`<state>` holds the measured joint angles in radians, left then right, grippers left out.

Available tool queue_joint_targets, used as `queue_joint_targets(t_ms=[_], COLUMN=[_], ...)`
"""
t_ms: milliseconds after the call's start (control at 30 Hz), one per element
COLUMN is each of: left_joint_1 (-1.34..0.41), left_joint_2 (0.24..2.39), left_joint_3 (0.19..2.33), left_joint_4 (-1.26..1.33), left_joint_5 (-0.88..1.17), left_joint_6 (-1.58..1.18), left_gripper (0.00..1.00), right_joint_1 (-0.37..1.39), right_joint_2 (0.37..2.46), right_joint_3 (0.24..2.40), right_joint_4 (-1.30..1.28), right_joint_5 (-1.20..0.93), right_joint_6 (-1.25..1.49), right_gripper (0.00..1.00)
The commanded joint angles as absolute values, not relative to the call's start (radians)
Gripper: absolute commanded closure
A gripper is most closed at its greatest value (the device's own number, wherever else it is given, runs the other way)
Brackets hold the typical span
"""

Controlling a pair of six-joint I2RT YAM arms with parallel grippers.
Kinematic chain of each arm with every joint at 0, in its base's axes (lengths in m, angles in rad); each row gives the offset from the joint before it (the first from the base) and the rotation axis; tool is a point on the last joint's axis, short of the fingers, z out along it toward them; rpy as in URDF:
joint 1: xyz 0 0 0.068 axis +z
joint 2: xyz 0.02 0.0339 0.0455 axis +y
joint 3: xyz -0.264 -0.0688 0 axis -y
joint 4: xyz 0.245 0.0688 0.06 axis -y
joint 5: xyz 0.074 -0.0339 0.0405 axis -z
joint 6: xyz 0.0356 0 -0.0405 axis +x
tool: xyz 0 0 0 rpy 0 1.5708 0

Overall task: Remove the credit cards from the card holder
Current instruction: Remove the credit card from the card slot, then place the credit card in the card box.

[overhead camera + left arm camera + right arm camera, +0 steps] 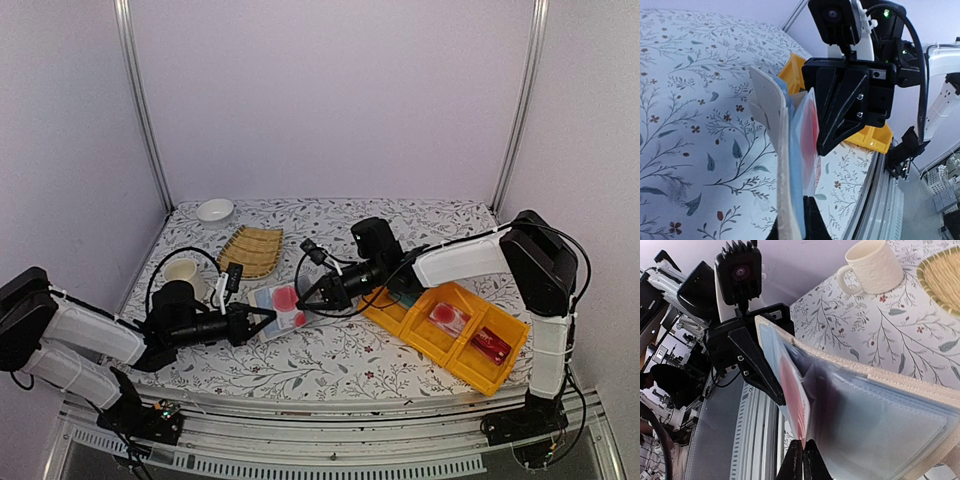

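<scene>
The card holder is open and lifted off the table, beige outside with grey-blue pockets. My left gripper is shut on its lower edge, fingertips at the bottom of the left wrist view. A whitish-pink credit card with a red circle sticks out of a pocket. My right gripper is shut on this card's edge, its fingers pressed together on it. The two grippers face each other closely.
Yellow trays at the right hold red items. A cream mug stands behind the left gripper, with a woven bamboo mat and a white bowl farther back. The table's front rail is near.
</scene>
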<state>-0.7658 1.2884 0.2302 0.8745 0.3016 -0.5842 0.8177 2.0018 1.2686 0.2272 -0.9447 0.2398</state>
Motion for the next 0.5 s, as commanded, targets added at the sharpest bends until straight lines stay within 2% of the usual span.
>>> queue_joint_targets(t_ms=[0, 200, 467], left_joint_1=[-0.718, -0.686, -0.677], left_joint_2=[1.383, 1.436, 1.460], left_joint_3=[0.216, 0.216, 0.251], left_joint_4=[0.964, 0.965, 0.874], left_joint_5=[0.350, 0.388, 0.330], left_joint_6=[-0.652, -0.656, -0.659], left_gripper=[1.00, 1.00, 1.00], right_joint_1=[0.785, 0.724, 0.723], right_joint_2=[2.061, 2.001, 1.903], right_joint_3=[1.249, 1.176, 1.271], right_joint_4=[0.200, 0.159, -0.060], right_joint_5=[-0.898, -0.858, -0.857], right_joint_6=[0.265, 0.242, 0.118], right_gripper=[0.98, 0.98, 0.98])
